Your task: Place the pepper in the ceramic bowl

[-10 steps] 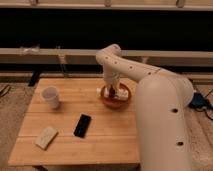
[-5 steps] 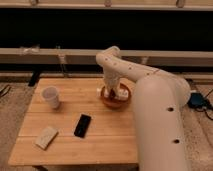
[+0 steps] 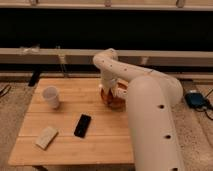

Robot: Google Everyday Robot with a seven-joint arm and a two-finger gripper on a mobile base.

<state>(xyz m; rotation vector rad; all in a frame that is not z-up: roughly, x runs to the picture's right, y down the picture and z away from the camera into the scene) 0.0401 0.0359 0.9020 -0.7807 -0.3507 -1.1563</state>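
Note:
The ceramic bowl (image 3: 118, 103) is reddish-orange and sits on the wooden table (image 3: 70, 107) at its right side. My white arm reaches from the right foreground and bends down over the bowl. The gripper (image 3: 111, 93) is at the bowl's left rim, pointing down into it, and is largely hidden by the wrist. The pepper does not show; I cannot tell whether it is in the gripper or in the bowl.
A white cup (image 3: 51, 96) stands at the table's left. A black phone (image 3: 83, 125) lies in the middle front, and a beige flat object (image 3: 46, 137) lies at the front left. A blue object (image 3: 196, 99) lies on the floor at right.
The arm's wrist has shifted only slightly over the bowl. The cup, phone and beige object have not moved.

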